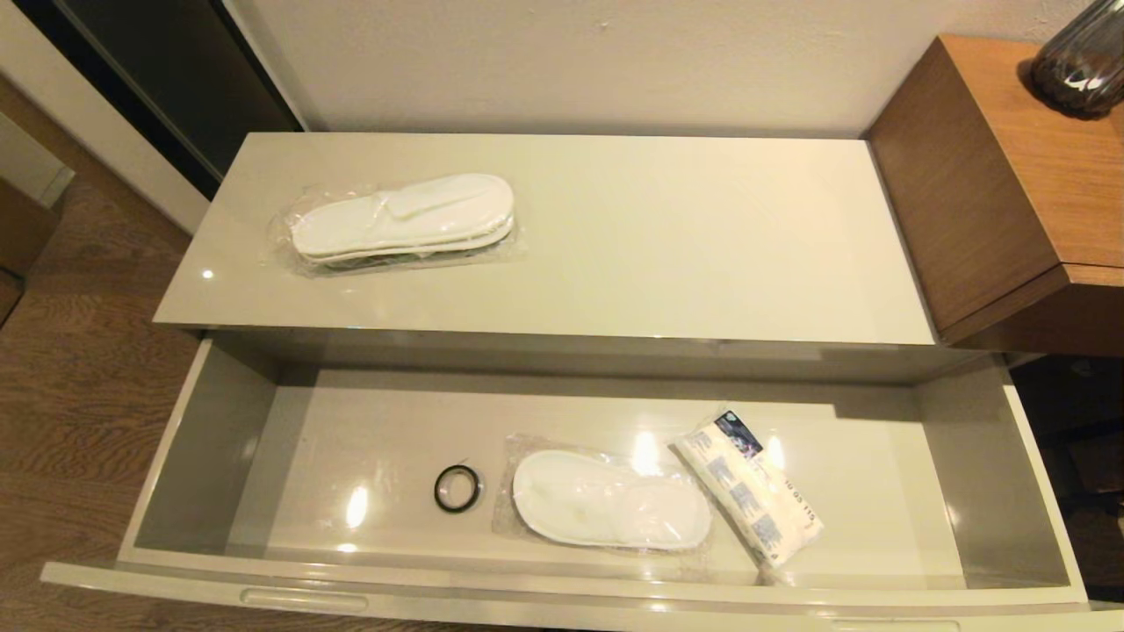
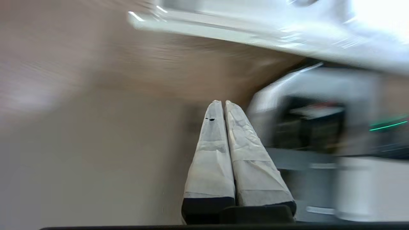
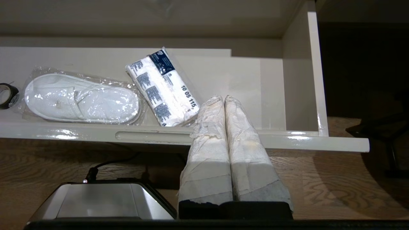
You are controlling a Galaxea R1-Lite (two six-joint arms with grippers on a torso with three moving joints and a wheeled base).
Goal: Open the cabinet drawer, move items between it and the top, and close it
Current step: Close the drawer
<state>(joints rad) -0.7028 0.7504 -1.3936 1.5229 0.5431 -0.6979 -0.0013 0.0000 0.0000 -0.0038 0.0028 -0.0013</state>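
Note:
The cabinet drawer (image 1: 198, 439) stands pulled fully out below the cream-white top (image 1: 659, 254). One wrapped pair of white slippers (image 1: 404, 219) lies on the top's left part. Inside the drawer lie a second wrapped pair of slippers (image 1: 610, 500) (image 3: 81, 99) and, to its right, the white packet with blue print (image 1: 751, 496) (image 3: 163, 88). My right gripper (image 3: 223, 97) is shut and empty, in front of and below the drawer front (image 3: 287, 142), near its right end. My left gripper (image 2: 222, 102) is shut and empty, low over the floor. Neither gripper shows in the head view.
A small black ring (image 1: 457, 488) lies in the drawer left of the slippers. The brown wooden desk (image 1: 992, 184) with a dark glass vase (image 1: 1084, 61) stands at the right. My base (image 3: 96, 201) is below the drawer front. Wood floor (image 1: 79, 369) lies at the left.

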